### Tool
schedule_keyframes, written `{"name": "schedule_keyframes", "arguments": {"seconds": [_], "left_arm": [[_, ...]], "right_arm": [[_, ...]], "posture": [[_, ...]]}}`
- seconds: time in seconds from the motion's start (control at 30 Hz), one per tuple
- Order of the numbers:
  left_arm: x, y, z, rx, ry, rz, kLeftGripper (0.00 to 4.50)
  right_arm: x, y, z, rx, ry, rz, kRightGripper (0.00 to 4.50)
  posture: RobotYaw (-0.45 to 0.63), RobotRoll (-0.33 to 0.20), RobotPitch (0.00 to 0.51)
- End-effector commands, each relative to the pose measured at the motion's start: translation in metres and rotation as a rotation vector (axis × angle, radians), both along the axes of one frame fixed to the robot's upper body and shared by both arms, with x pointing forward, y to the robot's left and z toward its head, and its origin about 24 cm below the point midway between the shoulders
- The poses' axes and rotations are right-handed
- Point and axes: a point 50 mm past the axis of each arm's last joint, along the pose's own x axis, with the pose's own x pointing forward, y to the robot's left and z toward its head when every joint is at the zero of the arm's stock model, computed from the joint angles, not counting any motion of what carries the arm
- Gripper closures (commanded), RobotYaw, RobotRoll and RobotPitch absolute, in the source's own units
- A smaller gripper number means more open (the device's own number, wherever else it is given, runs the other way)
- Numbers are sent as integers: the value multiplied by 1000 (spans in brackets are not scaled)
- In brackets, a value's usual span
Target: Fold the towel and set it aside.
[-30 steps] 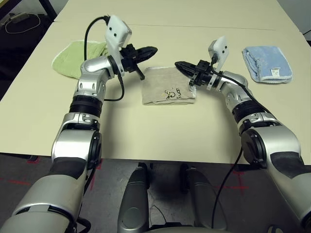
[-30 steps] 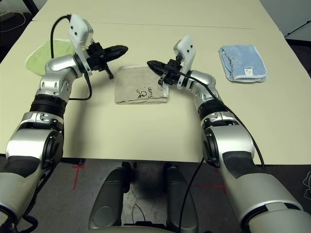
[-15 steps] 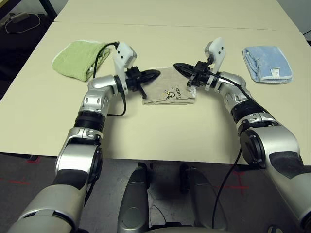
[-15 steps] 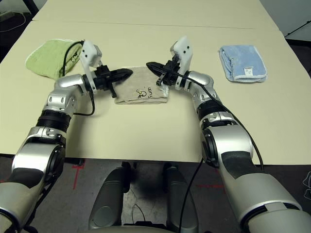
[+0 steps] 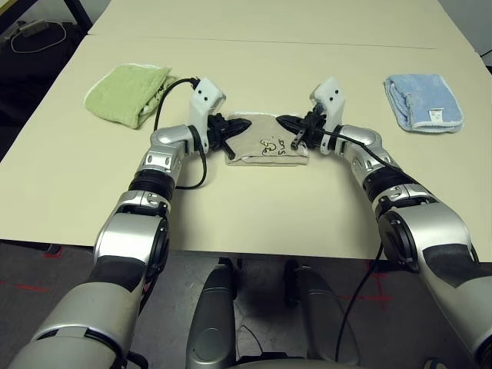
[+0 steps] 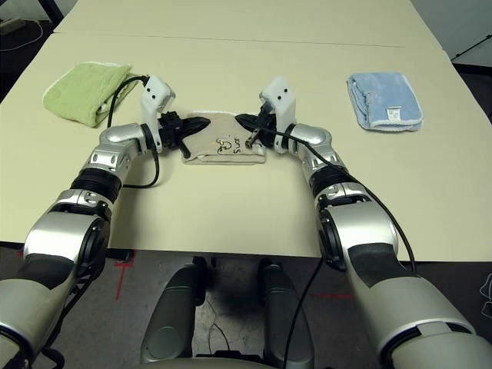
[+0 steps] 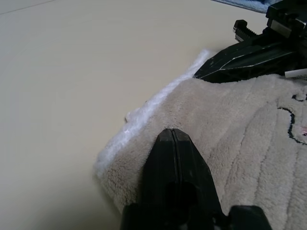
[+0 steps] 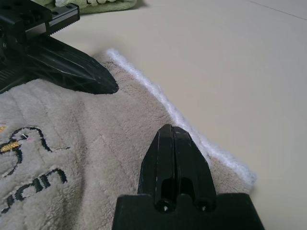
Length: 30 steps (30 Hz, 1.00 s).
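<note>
The towel [image 5: 265, 144] lies folded into a beige rectangle at the table's middle, embroidered side up, white edging along its far side. My left gripper [image 5: 246, 121] is shut, its tip resting low on the towel's far left part. My right gripper [image 5: 280, 120] is also shut, its tip on the far right part, pointing at the left one across a short gap. In the left wrist view, my left gripper [image 7: 171, 133] lies over the towel [image 7: 254, 143] near its white edge. In the right wrist view, my right gripper [image 8: 171, 130] does the same on the towel [image 8: 72, 139]. Nothing is pinched between either pair of fingers.
A lime-green folded towel [image 5: 127, 94] lies at the far left of the table [image 5: 261, 207]. A light blue folded towel [image 5: 423, 101] lies at the far right. Bare tabletop stretches in front of and behind the beige towel.
My left arm has swung down from a raised pose to the towel's far left part. My right gripper has dropped lower onto the towel. Both stayed shut.
</note>
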Motion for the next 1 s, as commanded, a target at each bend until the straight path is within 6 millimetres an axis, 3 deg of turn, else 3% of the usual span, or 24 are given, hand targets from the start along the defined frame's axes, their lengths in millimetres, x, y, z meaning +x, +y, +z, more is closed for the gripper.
{"name": "schedule_keyframes", "arguments": {"seconds": [0.03,0.13,0.23,0.4,0.53,0.73,0.83,1.0], "left_arm": [[-2,7,4,20,21,-35,4448],[-6,14,22,-19,-2,-93,4448],[-11,24,35,-38,-46,-91,4448],[-18,44,39,-52,-67,-23,4448],[-32,55,32,-40,4,-47,3486],[-49,63,17,61,11,-98,1172],[-56,67,13,69,-5,-113,6],[-64,73,11,65,-19,-145,0]], "right_arm": [[-3,-15,-10,101,45,-14,4500],[-3,-25,13,253,-36,24,4500],[-4,-38,26,294,-84,51,4500],[-11,-59,32,304,-92,120,4500],[-22,-86,23,277,-55,149,4500],[-41,-113,7,124,-32,212,4500],[-48,-118,6,60,-26,259,3713],[-53,-123,6,39,32,307,1992]], "posture": [[58,0,254],[61,0,252],[62,0,248],[61,0,243],[65,0,238],[54,0,232],[48,0,229],[45,0,233]]}}
